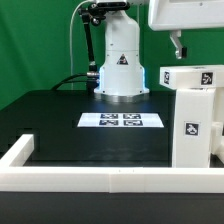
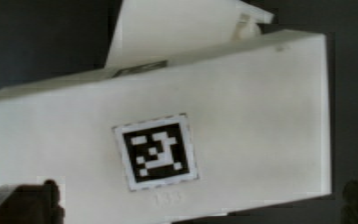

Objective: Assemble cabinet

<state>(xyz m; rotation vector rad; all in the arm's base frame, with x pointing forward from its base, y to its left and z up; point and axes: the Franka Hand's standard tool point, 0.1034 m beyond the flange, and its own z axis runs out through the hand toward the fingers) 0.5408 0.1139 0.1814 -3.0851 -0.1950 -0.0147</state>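
The cabinet's white boxy body stands at the exterior view's right, with a tag on its side. A smaller white tagged block rests on top of it. My gripper hangs just above that top block without touching it. In the wrist view a white cabinet face with a black-and-white tag fills the frame, and another white part shows beyond it. My gripper is open and holds nothing. One dark finger shows at one edge of the picture and the other at the opposite edge.
The marker board lies flat on the black table in front of the white robot base. A long low white border wall runs along the front and up the exterior view's left side. A green backdrop stands behind.
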